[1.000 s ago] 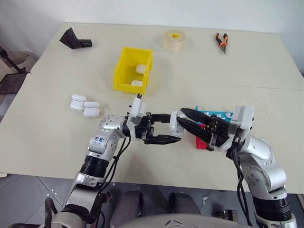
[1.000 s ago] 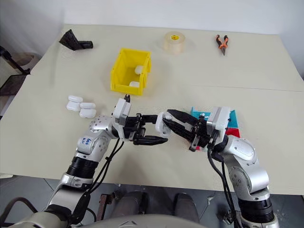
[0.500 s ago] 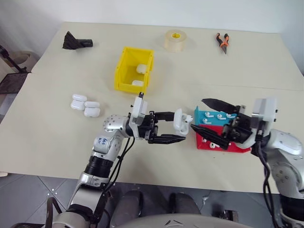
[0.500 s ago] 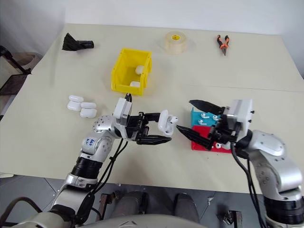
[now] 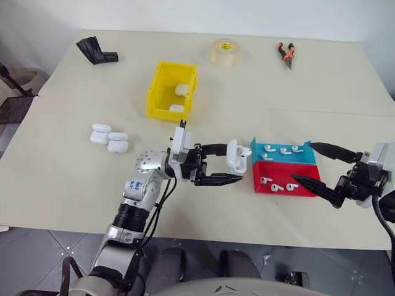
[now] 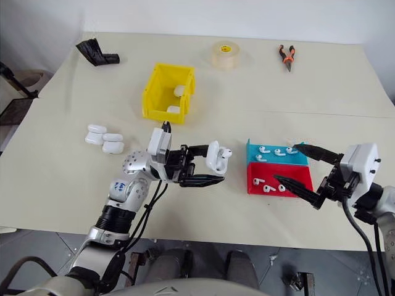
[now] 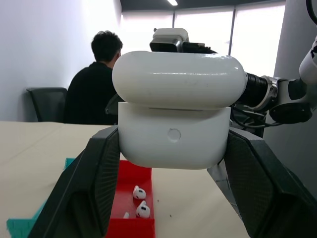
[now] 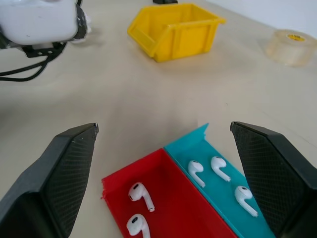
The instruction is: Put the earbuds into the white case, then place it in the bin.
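Currently the left gripper holds the white case at the centre of the frame, above the bench. Its jaws are clamped on the lower half of the case. In the left wrist view the lid stands above the body with only a thin seam visible, but the case is open, its lid swung back.

The right gripper hangs at the right edge of the frame with its jaws wide apart and nothing between them. One finger reaches over the teal half of the tray, the other over the red half.

The earbuds lie loose in the tray: four in the teal compartment, three in the red one. The tray sits between the case and the right gripper, directly ahead of the open jaws. The right arm is therefore the nearer one for the pick. The stems lie flat at mixed angles, so the jaws probably need to close across a bud's short width.

The bin stands in the upper centre-left of the frame, well apart from the held case, and already contains two white cases. Two more spare cases rest at mid-left.
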Motion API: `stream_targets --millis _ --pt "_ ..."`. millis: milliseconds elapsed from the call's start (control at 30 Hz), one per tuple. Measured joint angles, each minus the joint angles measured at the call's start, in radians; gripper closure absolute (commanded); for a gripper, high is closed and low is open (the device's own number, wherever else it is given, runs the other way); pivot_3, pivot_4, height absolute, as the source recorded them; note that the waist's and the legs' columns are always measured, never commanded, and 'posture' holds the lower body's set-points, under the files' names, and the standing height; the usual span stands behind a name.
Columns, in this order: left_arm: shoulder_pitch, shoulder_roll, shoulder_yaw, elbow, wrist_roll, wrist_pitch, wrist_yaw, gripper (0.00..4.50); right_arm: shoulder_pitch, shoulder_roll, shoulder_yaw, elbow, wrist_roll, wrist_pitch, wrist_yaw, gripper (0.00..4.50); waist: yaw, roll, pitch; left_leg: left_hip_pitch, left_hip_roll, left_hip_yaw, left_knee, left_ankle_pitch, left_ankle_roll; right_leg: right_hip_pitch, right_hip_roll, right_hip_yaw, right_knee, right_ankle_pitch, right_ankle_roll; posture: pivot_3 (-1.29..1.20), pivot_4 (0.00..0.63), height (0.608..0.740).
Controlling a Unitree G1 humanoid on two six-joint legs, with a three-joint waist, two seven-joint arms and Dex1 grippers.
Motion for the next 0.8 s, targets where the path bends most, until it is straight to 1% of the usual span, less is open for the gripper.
stream_targets --millis 167,433,533,567,700,800 --pt "0.003 0.003 0.001 0.000 0.000 -0.001 0.002 1.73 -0.036 0.000 0.030 -0.040 0.006 0.026 -0.022 0.02 0.003 0.000 0.000 0.000 -0.001 0.000 0.000 0.000 0.000 0.000 -0.001 0.000 0.000 0.000 0.000 0.00 0.150 0.740" --pt "0.010 0.012 0.002 -0.003 -0.003 0.001 0.004 1.73 -0.128 0.000 0.067 -0.085 0.073 0.103 -0.052 0.02 0.002 0.000 0.000 0.000 -0.001 -0.001 0.000 0.000 0.000 0.000 -0.001 0.000 0.000 0.000 0.000 0.00 0.150 0.740" --pt "0.013 0.012 0.001 -0.006 -0.003 0.006 0.007 1.73 -0.189 0.000 0.089 -0.113 0.123 0.143 -0.086 0.63 0.001 0.000 0.000 0.000 -0.001 -0.001 0.000 0.000 0.000 0.000 -0.001 0.000 0.000 0.000 0.000 0.00 0.150 0.740" --pt "0.014 0.012 0.001 -0.007 -0.003 0.008 0.008 1.73 -0.208 0.000 0.102 -0.121 0.138 0.157 -0.096 0.95 0.001 0.000 0.000 0.000 -0.001 -0.001 0.000 0.000 0.000 0.000 -0.001 0.000 0.000 0.000 0.000 0.00 0.150 0.740" --pt "0.015 0.012 0.000 -0.009 -0.003 0.011 0.014 1.73 -0.240 0.000 0.141 -0.148 0.173 0.194 -0.109 2.36 0.003 0.000 0.000 0.000 -0.002 -0.001 0.000 0.000 0.000 0.000 -0.001 0.000 0.000 0.000 0.000 0.00 0.150 0.740" --pt "0.016 0.017 0.001 -0.014 -0.003 0.011 0.016 1.73 -0.249 0.000 0.162 -0.151 0.178 0.209 -0.110 3.52 0.003 0.000 0.000 -0.001 -0.002 -0.001 0.000 0.000 0.000 0.000 -0.002 0.000 0.000 0.000 0.000 0.00 0.150 0.740"
